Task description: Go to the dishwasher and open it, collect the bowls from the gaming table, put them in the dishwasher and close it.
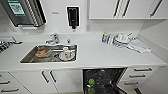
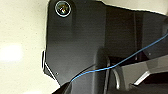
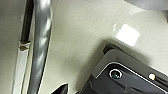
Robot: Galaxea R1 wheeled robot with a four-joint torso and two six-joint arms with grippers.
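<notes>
- The dishwasher (image 1: 103, 80) is seen under the white counter (image 1: 100, 56), right of the sink (image 1: 50, 53) — its door is already dropped open, and a dark interior with a rack is exposed.
- Something round and green (image 1: 91, 82) is seen inside the rack; what it is cannot be told.
- The door's steel front and bar handle are not made out from this angle, since the door lies low at the picture's edge.
- Handling is judged as follows: the door is a stiff, hinged panel, fairly heavy, probably sprung, so it is best lifted from its free outer edge or by the bar and pushed evenly. Brushed steel is likely slippery under the pads.
- The racks are judged to be light wire, rolling, easily jolted — crockery set in them could chip.
- Bowls and plates (image 1: 121, 38) are stacked on the counter at the right, near a small bottle (image 1: 105, 37); more dishes (image 1: 66, 53) lie in the sink. These are taken to be hard, smooth and breakable, best gripped at the rim.
- Neither the gaming table nor any bowl on it is made out here.
- Jaws: in both wrist views dark robot parts over pale floor are seen; whether either gripper's jaws stand open or closed cannot be told.
</notes>
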